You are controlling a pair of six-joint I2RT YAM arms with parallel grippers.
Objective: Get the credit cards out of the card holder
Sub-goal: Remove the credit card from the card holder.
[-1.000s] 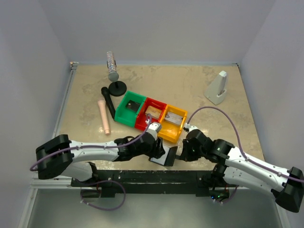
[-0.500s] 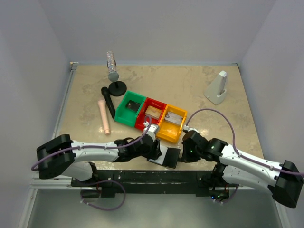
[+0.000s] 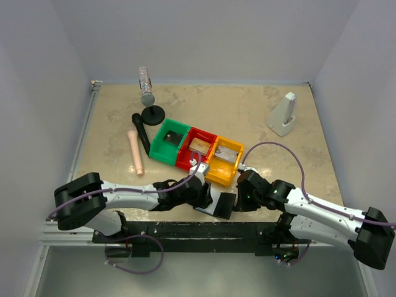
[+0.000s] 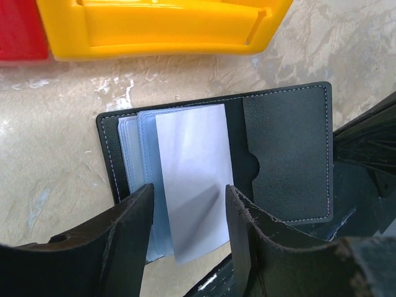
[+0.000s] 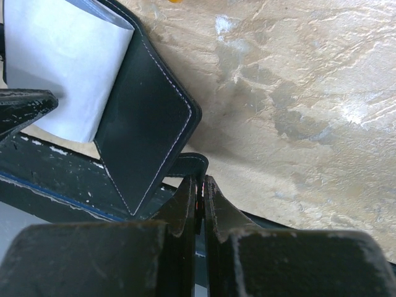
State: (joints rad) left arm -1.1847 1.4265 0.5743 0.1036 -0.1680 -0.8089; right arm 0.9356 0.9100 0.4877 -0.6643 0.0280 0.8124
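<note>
1. Marbled table: both grippers sit low at its near edge.
2. Yellow bin: straight ahead of the left gripper, just past the holder.
3. Card holder: black bifold with pale stitching, lying open and flat under the left fingertips. One half has grey-blue sleeves, the other a notched black pocket.
4. Right gripper: jaws pinched together on the holder's cover edge.
5. Pale card: sticks partway out of the sleeves, between the left jaws. Those jaws stand apart; contact unclear.
</note>
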